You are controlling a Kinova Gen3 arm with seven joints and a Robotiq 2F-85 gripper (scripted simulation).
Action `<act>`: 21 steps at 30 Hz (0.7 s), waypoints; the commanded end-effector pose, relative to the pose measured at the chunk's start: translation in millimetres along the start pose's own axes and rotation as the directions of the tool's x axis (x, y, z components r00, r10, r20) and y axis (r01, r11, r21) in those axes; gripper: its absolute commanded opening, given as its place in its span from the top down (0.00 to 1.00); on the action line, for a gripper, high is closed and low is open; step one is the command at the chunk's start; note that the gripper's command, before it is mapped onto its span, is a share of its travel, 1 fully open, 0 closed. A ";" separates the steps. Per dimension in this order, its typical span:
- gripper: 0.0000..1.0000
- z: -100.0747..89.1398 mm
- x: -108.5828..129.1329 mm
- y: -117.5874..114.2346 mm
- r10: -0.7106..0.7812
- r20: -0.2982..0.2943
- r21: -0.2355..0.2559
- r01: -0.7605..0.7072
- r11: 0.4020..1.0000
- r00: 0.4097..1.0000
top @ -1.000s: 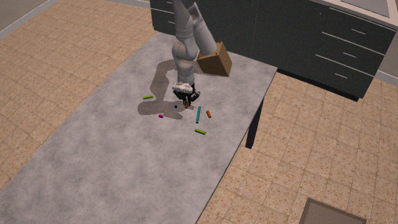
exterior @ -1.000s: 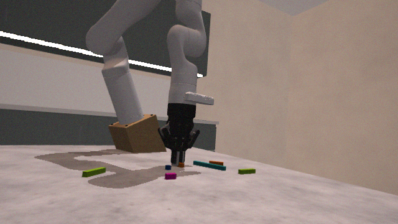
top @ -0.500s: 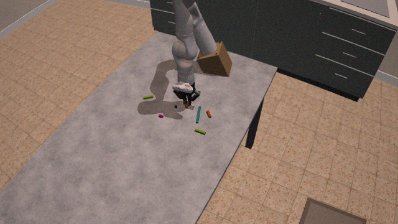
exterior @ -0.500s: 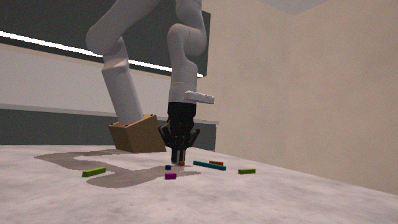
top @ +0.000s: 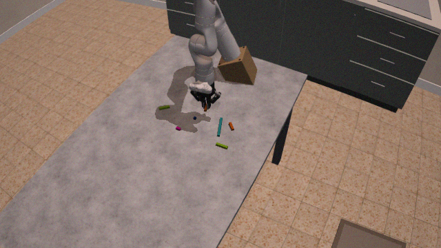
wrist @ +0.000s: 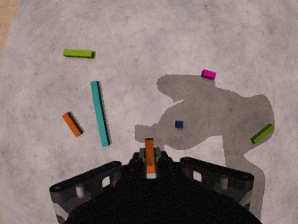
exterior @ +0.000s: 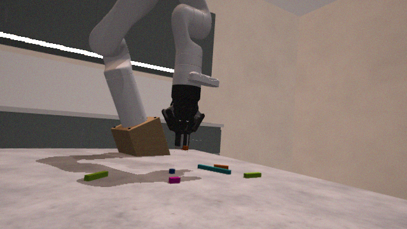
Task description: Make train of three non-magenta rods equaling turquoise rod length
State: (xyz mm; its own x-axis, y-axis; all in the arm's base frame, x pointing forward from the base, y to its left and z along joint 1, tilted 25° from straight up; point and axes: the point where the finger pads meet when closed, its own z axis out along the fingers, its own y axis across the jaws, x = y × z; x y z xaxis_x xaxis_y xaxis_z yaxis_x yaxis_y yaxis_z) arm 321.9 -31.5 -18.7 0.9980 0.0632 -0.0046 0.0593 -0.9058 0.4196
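Note:
My gripper [top: 205, 103] is shut on an orange rod [wrist: 150, 156] and holds it well above the table; the rod also shows between the fingertips in the side view [exterior: 185, 147]. The turquoise rod [top: 219, 126] lies flat on the table, with a second orange rod [top: 231, 126] beside it, apart from it. A lime rod [top: 221, 145] lies in front of the turquoise one. Another lime rod [top: 164, 107] lies to the left. A small blue rod [top: 194, 118] and a magenta rod [top: 178, 128] lie in the arm's shadow.
The arm's wooden base block [top: 238, 67] stands at the back of the table. The table's right edge [top: 275, 134] runs close to the rods. Dark cabinets [top: 344, 41] stand behind.

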 end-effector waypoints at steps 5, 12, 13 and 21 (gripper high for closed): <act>0.95 -36.4 4.0 -6.3 -0.010 -0.015 0.006 0.010 1.000 1.000; 0.95 -47.7 3.0 -5.7 -0.012 -0.012 0.002 0.012 1.000 1.000; 0.95 -47.7 3.0 -5.7 -0.012 -0.012 0.002 0.012 1.000 1.000; 0.95 -48.0 2.0 -5.4 -0.012 -0.010 0.001 0.012 1.000 1.000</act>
State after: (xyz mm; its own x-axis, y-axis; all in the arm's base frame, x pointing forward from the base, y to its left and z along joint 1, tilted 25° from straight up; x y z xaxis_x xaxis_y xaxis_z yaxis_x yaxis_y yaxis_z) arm 320.3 -8.1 21.0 0.9970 0.0772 -0.0052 0.0723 -0.9048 0.4196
